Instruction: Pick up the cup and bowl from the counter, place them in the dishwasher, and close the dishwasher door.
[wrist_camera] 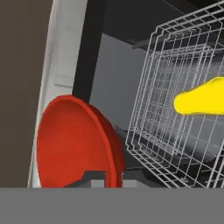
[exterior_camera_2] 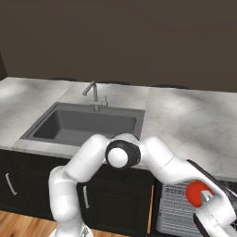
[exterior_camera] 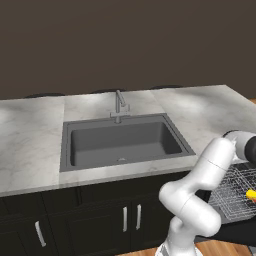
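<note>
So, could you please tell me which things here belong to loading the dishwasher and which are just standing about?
Part of the job:
- red bowl, held in the shut hand
- yellow cup, already in the wire rack
- dishwasher, open
- marble counter

Just there:
- dark sink
- metal tap
- cabinets with silver handles

A plain dark brown wall [exterior_camera: 125,40] stands behind the dark grey rectangular sink [exterior_camera: 122,142]. Dark cabinet doors [exterior_camera: 100,220] with silver bar handles [exterior_camera: 124,219] sit below the sink. Orange-brown wood plank floor [exterior_camera_2: 21,224] lies beneath the cabinets.
</note>
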Robot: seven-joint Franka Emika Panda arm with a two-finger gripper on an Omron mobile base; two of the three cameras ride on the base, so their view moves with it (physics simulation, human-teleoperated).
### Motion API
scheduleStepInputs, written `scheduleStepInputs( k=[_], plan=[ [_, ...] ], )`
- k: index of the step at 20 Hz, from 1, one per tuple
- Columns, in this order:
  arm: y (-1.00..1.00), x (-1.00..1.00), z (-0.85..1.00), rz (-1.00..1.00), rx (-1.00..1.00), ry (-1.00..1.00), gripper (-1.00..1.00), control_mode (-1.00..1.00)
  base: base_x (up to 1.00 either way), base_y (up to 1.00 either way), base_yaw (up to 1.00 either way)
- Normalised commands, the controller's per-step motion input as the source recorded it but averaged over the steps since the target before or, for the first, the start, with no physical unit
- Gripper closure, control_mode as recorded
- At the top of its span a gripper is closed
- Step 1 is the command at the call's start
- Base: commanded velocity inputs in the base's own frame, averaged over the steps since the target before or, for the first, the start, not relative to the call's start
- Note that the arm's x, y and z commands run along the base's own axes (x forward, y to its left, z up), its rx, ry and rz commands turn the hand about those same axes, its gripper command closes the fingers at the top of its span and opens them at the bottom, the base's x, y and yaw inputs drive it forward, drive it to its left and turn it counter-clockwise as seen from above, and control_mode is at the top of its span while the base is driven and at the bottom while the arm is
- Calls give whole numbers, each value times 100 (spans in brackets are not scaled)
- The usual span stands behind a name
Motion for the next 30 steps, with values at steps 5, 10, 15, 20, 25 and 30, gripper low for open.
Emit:
scheduleStepInputs(
  k=[5,10,15,20,25,30],
  plan=[
    [7,0,-51,0,0,11,100,-100,0,0,0],
    [5,11,-41,0,-1,12,100,-100,0,0,0],
    [8,27,-41,0,-1,12,100,-100,0,0,0],
    [4,51,-45,0,-2,13,100,-100,0,0,0],
    [0,44,-49,0,-2,13,100,-100,0,0,0],
    [0,6,-57,3,0,5,100,-100,0,0,0]
  ],
)
